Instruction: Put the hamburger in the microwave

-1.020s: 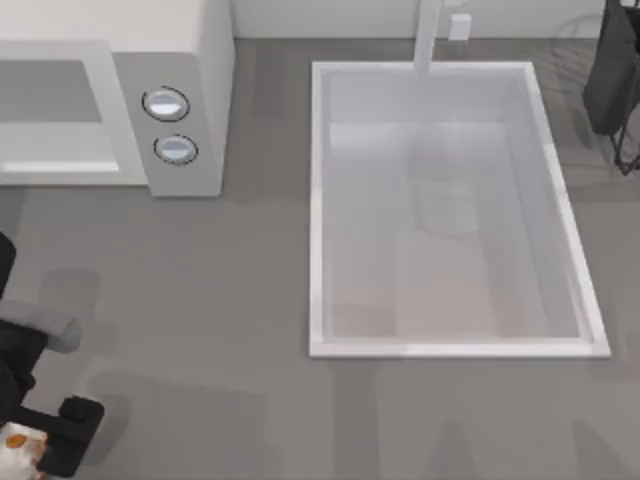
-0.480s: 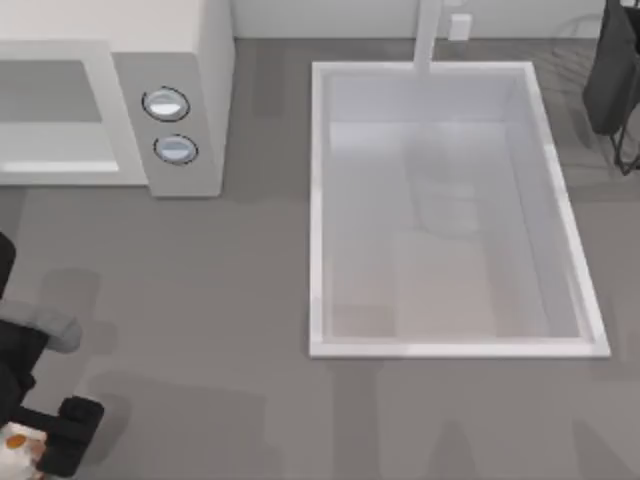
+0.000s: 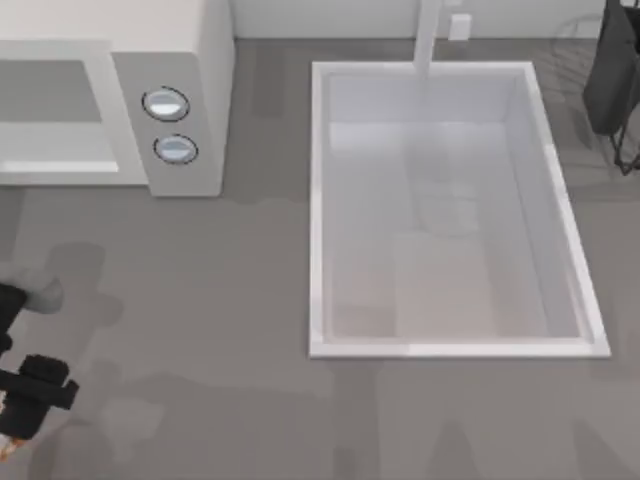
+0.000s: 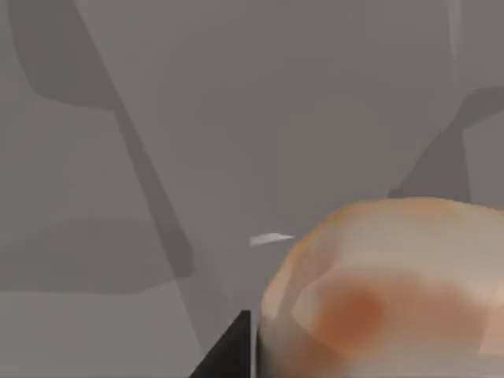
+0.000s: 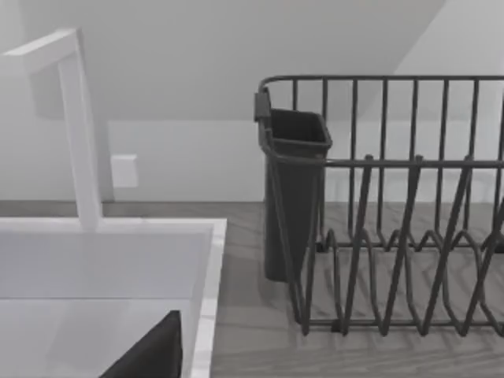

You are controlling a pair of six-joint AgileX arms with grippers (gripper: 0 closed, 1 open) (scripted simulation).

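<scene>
Grey worktop point(image 3: 220, 300) runs under everything, with a white wall behind it. At the top view's far left stands the microwave point(image 3: 170, 60), its grey cavity point(image 3: 50, 110) open toward me and two dials point(image 3: 166, 104) stacked on its side panel. Right of it, sunk into the worktop, is the white sink point(image 3: 318, 200), a white faucet point(image 3: 428, 35) rising at its back edge.

My left claw point(image 3: 25, 400) sits at the near left edge of the top view, well apart from the microwave and nearer to me than it. From above, a sliver of orange shows at the frame edge just below the claw. On the left wrist view the hamburger point(image 4: 386, 291) sits right up against the camera, cream with orange-brown patches, with one dark finger point(image 4: 228, 354) beside it and grey worktop behind. The claw is clenched on the hamburger.

My right arm point(image 3: 612, 70) is out of the top view, on the near right side. Its wrist view looks across the sink rim point(image 5: 206, 299) and the faucet point(image 5: 79, 134) to a dark wire dish rack point(image 5: 394, 236) with a cutlery cup point(image 5: 293, 189) at its end.
</scene>
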